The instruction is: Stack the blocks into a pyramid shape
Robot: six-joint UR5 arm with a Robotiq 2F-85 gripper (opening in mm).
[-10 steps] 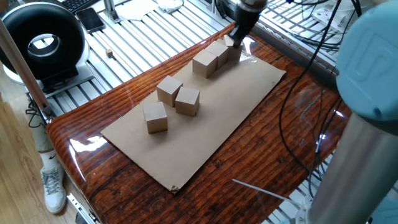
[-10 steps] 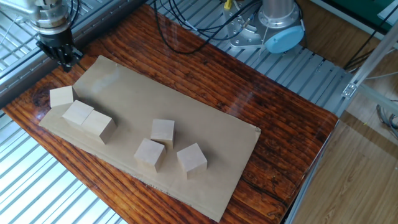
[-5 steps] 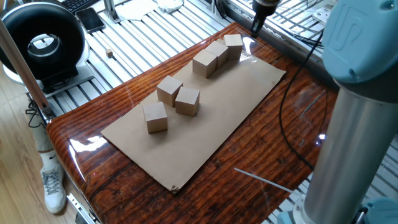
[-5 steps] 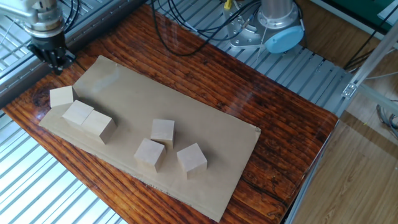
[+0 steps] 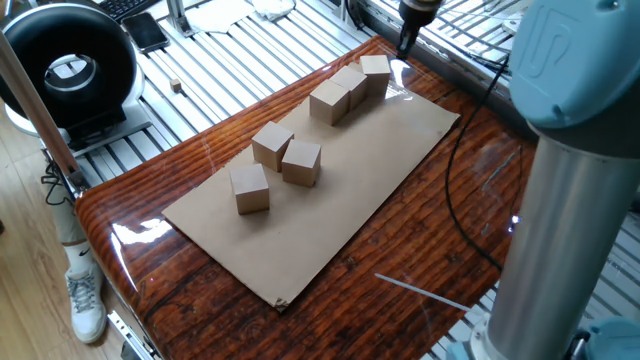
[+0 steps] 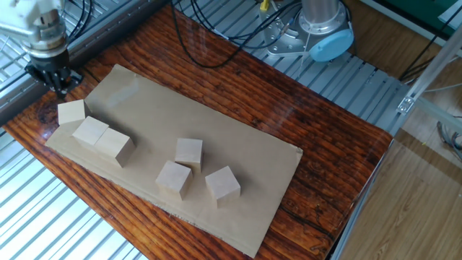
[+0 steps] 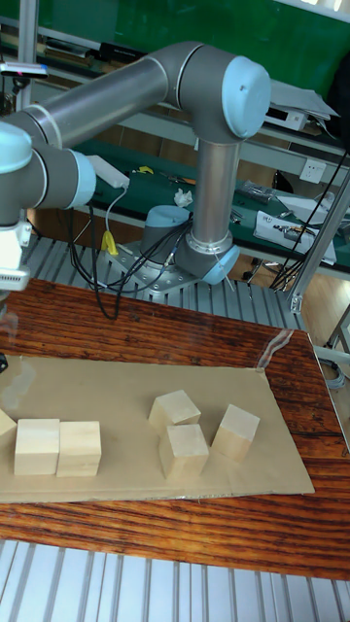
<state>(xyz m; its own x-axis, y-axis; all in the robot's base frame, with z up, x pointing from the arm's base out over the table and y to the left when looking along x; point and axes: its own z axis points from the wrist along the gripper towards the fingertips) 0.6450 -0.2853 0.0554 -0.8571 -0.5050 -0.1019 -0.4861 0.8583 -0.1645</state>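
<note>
Six tan wooden blocks lie on a cardboard sheet. Three form a touching row at the sheet's far end: block, block and block; in the other fixed view the same row is block, block and block. Three more sit loosely grouped mid-sheet: block, block, block. My gripper hangs just beyond the row's end block, above the table edge, nearly shut and holding nothing; it shows as gripper in the other fixed view. The tall fixed view shows only its edge.
A black round device and a tiny tan cube sit on the slatted bench beyond the table. Cables trail near the arm's base. The arm's thick column fills the right foreground. A thin white cable-tie end sticks out from the arm's base over the wood.
The gripper has come down a little and drawn back past the sheet's edge. All blocks stay where they were.
</note>
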